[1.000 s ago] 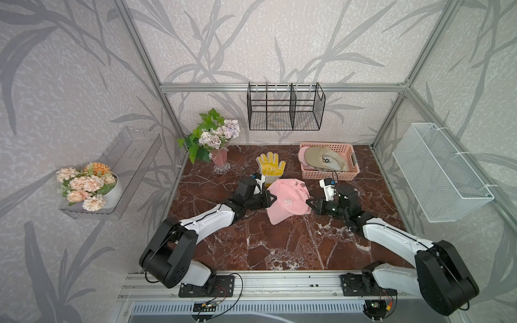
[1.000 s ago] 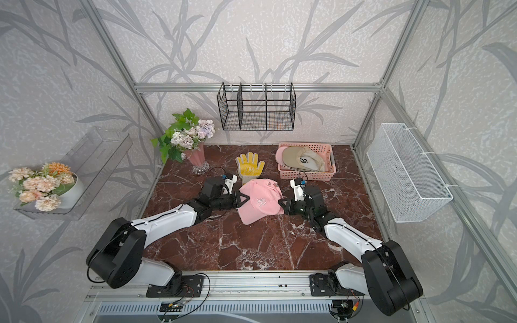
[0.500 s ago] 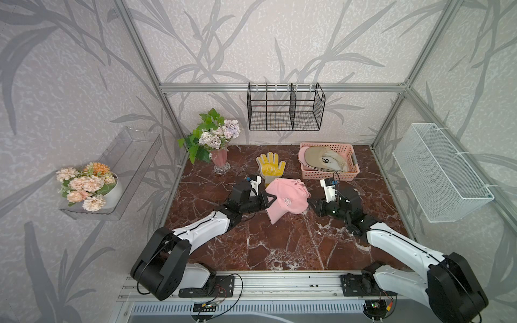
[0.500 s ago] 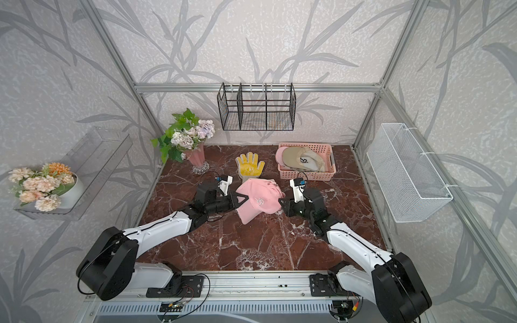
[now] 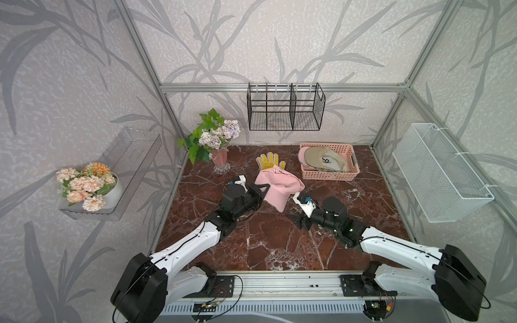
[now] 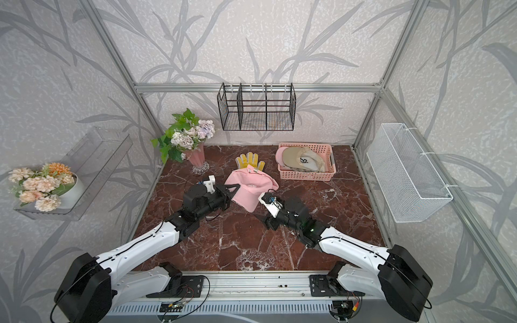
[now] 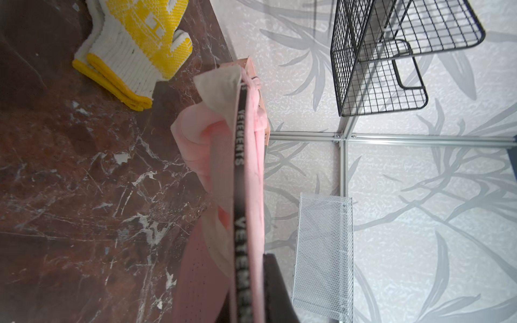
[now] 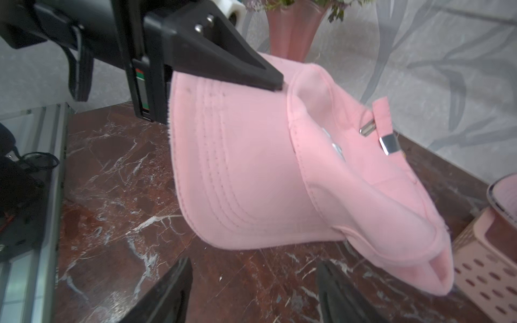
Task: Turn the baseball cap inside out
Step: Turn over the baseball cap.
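The pink baseball cap point(image 5: 279, 186) point(image 6: 251, 187) is in mid-table, tilted, with its brim pointing toward the front. My left gripper point(image 5: 265, 186) point(image 6: 235, 188) is shut on its left edge, where the brim meets the crown. The left wrist view shows the cap's point(image 7: 246, 167) black lettered sweatband running into the left gripper point(image 7: 260, 279). My right gripper point(image 5: 292, 214) point(image 6: 260, 215) is open just in front of the brim and touches nothing. In the right wrist view the cap point(image 8: 251, 167) hangs beyond the right gripper point(image 8: 254, 263), which is spread wide over bare marble.
Yellow-and-white gloves point(image 5: 270, 163) lie behind the cap. A pink basket point(image 5: 330, 176) holding a beige cap stands at the back right, and a flower vase point(image 5: 219, 159) at the back left. A black wire rack point(image 5: 285, 112) and a white mesh basket point(image 5: 439, 173) hang on the walls.
My right gripper has let go of the cap, opened and drawn back toward the front. The left gripper still holds the cap, now shifted slightly left and tilted.
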Robot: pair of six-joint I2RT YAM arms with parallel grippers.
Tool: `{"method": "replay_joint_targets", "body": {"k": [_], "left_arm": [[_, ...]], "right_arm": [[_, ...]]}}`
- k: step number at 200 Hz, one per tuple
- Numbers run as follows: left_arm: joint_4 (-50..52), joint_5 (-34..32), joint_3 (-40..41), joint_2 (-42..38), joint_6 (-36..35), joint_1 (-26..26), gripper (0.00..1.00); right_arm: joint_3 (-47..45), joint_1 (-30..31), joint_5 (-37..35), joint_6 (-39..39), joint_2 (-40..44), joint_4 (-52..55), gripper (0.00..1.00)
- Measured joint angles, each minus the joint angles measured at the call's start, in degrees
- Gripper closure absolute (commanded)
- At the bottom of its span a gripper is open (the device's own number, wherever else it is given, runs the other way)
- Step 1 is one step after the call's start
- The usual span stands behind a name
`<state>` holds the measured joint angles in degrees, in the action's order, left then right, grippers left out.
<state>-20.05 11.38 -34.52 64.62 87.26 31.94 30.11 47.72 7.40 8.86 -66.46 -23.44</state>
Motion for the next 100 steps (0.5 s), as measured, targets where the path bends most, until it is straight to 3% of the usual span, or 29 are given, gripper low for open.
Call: {"method": "replay_joint_targets", "body": {"k": [75, 86, 100], "left_arm": [[1.5, -2.8, 0.4, -1.0, 10.7, 1.8, 1.0], [1.2, -3.0, 0.9, -1.3, 12.0, 2.1, 1.0], [1.2, -3.3, 1.6, -1.5, 13.2, 2.4, 1.0]], "right_arm": [[-0.7, 7.2, -16.2, 13.6, -9.6, -17.7, 0.25], [-0.7, 7.9, -18.4, 15.0, -11.1, -19.9, 0.34], [-0.7, 8.7, -21.5, 16.7, -13.0, -22.4, 0.58]]}}
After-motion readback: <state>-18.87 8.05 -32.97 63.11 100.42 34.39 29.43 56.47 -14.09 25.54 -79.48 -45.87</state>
